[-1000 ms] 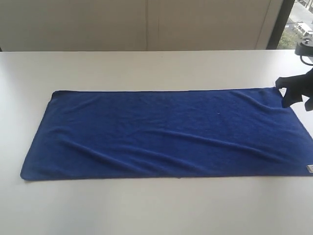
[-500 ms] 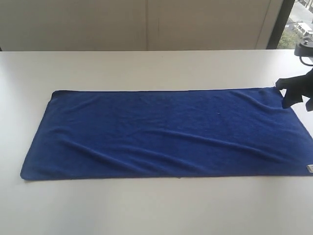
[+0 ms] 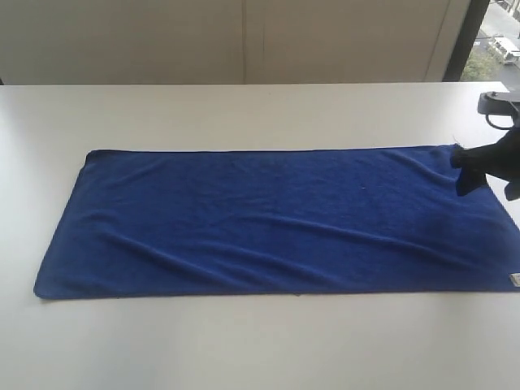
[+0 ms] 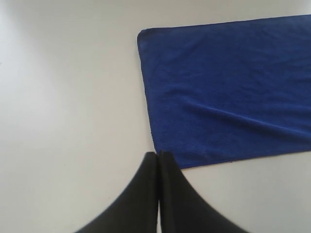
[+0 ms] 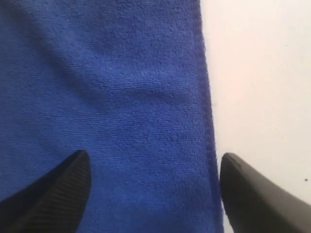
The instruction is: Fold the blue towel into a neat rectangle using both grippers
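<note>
The blue towel lies spread flat and long across the white table, with soft creases and a small white tag at its near right corner. My right gripper is low over the towel's far right corner. In the right wrist view it stands open, one fingertip over the cloth and the other outside the stitched hem. My left gripper is shut with nothing in it, just off a corner of the towel. It does not show in the exterior view.
My black right gripper is at the table's far right edge. A pale wall runs behind the table, with a window at the top right. Bare white tabletop surrounds the towel on all sides.
My right gripper has shifted slightly left and down, further onto the towel's far right corner. The towel itself has not moved.
</note>
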You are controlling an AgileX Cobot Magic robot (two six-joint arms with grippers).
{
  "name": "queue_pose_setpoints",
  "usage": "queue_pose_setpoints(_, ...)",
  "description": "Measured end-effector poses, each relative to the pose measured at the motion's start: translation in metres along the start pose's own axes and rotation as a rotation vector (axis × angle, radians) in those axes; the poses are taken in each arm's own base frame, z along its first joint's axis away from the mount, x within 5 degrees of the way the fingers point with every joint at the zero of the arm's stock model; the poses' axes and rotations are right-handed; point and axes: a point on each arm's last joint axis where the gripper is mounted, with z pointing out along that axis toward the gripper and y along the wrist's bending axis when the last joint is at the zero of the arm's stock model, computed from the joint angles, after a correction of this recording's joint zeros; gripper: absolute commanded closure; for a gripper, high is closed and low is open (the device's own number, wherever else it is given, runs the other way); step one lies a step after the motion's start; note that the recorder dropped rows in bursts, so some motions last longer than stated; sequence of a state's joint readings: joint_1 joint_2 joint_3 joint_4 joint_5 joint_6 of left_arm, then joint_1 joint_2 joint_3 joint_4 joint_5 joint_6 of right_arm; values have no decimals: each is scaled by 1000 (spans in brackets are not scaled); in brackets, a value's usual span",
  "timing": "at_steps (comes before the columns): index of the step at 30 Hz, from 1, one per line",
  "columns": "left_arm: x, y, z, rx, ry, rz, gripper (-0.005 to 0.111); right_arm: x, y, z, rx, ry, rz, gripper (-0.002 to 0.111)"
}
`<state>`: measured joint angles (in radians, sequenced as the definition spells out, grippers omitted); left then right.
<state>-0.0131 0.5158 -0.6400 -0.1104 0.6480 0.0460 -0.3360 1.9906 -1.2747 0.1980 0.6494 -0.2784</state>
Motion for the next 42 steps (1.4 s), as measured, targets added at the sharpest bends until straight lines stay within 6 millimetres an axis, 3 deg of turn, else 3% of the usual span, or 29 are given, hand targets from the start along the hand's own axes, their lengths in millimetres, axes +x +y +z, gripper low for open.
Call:
queue_pose_setpoints(11, 0, 0, 0, 0, 0, 0, 107, 3, -4, 19, 21, 28, -27, 43)
queue_pose_setpoints(19, 0, 0, 0, 0, 0, 0, 107, 2, -6, 23, 28, 29, -43, 107)
queue_pose_setpoints(30, 0, 0, 0, 0, 0, 0, 107, 0, -10, 18, 62, 31, -51, 108)
queue_pose_setpoints(36, 0, 0, 0, 0, 0, 0, 107, -7, -25, -12, 138, -32, -51, 108)
queue_pose_setpoints(42, 0, 0, 0, 0, 0, 0, 107, -6, -46, -29, 197, -60, -33, 108)
